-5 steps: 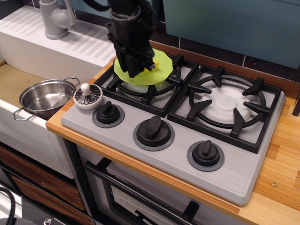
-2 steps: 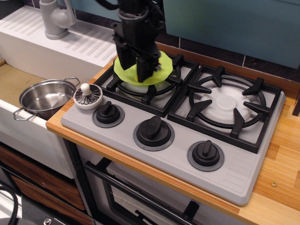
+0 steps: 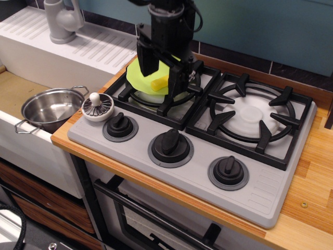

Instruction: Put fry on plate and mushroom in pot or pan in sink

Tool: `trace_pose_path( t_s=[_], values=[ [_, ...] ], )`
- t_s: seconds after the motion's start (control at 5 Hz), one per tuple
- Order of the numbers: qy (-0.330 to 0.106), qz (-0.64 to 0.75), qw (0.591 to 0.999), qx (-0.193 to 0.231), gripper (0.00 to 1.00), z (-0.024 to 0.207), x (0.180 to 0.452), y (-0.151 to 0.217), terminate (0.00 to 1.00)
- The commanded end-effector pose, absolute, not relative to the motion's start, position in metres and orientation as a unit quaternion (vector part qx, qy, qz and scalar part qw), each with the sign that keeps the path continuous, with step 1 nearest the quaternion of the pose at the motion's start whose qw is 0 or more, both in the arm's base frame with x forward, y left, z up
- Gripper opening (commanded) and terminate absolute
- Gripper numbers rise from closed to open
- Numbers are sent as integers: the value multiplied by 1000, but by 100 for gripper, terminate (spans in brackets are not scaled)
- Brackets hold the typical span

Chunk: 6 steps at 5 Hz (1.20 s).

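Observation:
The yellow fry (image 3: 158,82) lies on the lime-green plate (image 3: 138,77), which rests on the left burner of the stove. My gripper (image 3: 161,70) hangs just above the fry with its two black fingers spread wide apart, one on each side, holding nothing. The mushroom (image 3: 97,107) sits cap-down with its white stem up on the stove's front left corner. The steel pot (image 3: 50,108) stands empty in the sink (image 3: 15,88) at the left, right beside the mushroom.
Three black knobs (image 3: 170,141) line the stove's front. The right burner grate (image 3: 253,115) is bare. A grey tap (image 3: 62,21) and the ribbed drainboard (image 3: 99,44) lie behind the sink. Wooden counter (image 3: 312,172) runs along the right.
The gripper has opened, let go of the fry onto the plate, and risen up and to the right. The fry now lies in plain view between the fingers.

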State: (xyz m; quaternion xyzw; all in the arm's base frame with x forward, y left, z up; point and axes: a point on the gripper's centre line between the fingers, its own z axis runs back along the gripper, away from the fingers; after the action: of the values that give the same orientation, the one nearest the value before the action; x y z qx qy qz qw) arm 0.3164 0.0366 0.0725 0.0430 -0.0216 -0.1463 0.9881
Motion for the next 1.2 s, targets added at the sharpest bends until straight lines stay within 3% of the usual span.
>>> trace_pose_path(
  t_s=[0.0,0.6,0.8,1.0],
  values=[
    [-28,-177,979,95,100,118,327,27,0],
    [-28,-177,979,95,100,118,327,27,0],
    [-47,-155,982,94,100,125,310,54,0],
    [-77,-133,979,132,100,127,300,74,0]
  ],
)
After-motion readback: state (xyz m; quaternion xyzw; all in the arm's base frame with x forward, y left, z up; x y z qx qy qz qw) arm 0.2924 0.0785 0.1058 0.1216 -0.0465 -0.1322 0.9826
